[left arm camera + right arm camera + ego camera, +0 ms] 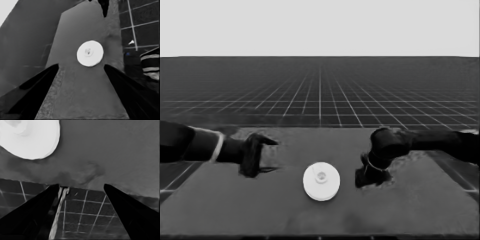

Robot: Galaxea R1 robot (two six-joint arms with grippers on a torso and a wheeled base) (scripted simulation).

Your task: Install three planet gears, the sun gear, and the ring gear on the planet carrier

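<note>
Larger round part (321, 182) low at frame centre on the table (420, 210), between two spread, empty pincers: left (262, 156) upper-left, right (372, 175) nearer, just beside.

A simulated robot test scene, not a real room: a dark, flat tabletop (260, 210) fills the lower frame, a white-lined grid floor (320, 95) runs to a straight horizon, and a pale blank band (320, 25) spans the top.

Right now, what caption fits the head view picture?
The larger round part sits mid-table between the left gripper and right gripper, both with jaws open.
</note>
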